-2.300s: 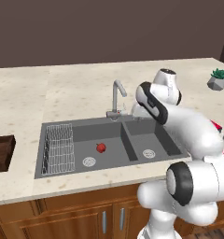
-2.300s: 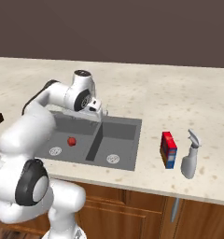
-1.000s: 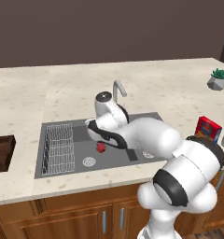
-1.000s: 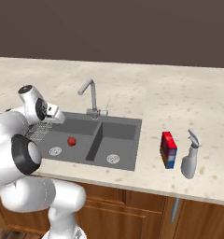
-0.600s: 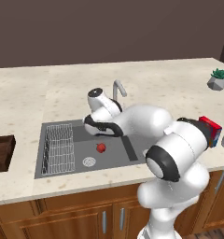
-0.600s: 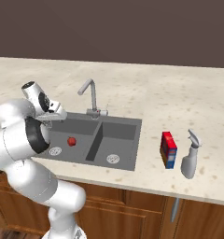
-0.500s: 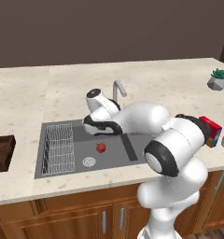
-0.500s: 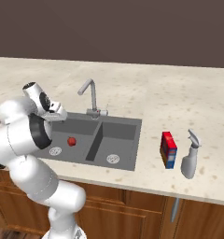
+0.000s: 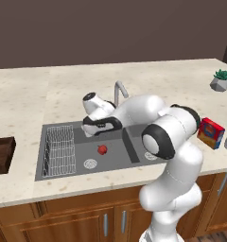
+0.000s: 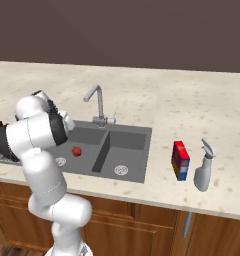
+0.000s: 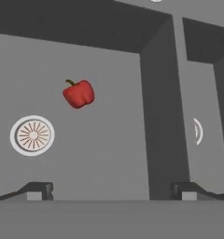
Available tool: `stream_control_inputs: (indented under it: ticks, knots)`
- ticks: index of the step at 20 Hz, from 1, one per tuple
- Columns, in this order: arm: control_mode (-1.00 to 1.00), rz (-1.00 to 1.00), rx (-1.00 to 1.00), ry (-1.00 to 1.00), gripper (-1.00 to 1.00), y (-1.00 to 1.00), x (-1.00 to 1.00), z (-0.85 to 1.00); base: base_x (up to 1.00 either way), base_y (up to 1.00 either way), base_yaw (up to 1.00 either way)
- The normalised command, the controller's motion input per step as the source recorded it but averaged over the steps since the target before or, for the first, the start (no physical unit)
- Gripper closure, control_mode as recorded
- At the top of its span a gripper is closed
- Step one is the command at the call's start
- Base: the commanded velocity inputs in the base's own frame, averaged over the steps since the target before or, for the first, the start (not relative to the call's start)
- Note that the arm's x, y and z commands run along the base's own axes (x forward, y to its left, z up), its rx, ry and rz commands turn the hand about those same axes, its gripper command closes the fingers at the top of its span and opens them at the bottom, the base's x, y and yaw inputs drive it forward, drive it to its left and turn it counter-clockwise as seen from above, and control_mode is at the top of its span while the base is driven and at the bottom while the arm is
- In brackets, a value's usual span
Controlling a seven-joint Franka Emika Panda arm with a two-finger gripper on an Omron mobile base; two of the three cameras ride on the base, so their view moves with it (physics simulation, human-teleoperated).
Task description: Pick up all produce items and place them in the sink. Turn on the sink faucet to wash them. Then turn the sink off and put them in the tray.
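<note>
The produce item, a small red pepper-like fruit [image 9: 102, 150] [image 10: 77, 151] [image 11: 78, 93], lies on the floor of the sink's left basin, beside the round drain [image 11: 32, 135]. The dark grey sink [image 9: 116, 158] [image 10: 142, 131] has a wire rack [image 9: 58, 151] at its left end. My gripper [image 9: 94, 133] [image 11: 111, 191] hovers over the back of that basin, open and empty, pointing down, with the fruit ahead of it and apart from the fingers. The faucet [image 9: 119, 92] [image 10: 97, 102] stands behind the divider. The dark wooden tray [image 9: 2, 155] sits at the counter's far left.
A red, blue and yellow box [image 9: 211, 133] [image 10: 180, 160] and a grey spray bottle [image 10: 204, 172] stand on the counter right of the sink. A small potted plant [image 9: 221, 80] is at the back right. My arm arches over the right basin.
The arm swung from beside the faucet across to the left basin, then eased back and left above it. The fruit has not moved. The jaws stayed open.
</note>
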Motion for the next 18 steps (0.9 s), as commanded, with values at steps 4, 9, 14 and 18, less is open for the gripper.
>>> stream_control_inputs:
  ticks: [4, 9, 14, 18]
  knots:
    - [-1.0, 0.0, 0.0, 0.02, -1.0, 0.0, 0.19, -0.22, 0.0, 0.0, 0.0]
    - [-1.0, 0.05, 0.0, 0.02, -1.0, 0.0, 0.07, -0.36, 0.0, 0.0, 0.0]
    - [-1.0, 0.09, 0.02, 0.0, -1.0, 0.0, 0.04, -0.36, 0.0, 0.0, 0.0]
    - [-1.0, 0.11, 0.07, 0.0, -1.0, 0.0, 0.22, -0.27, 0.0, 0.0, 0.0]
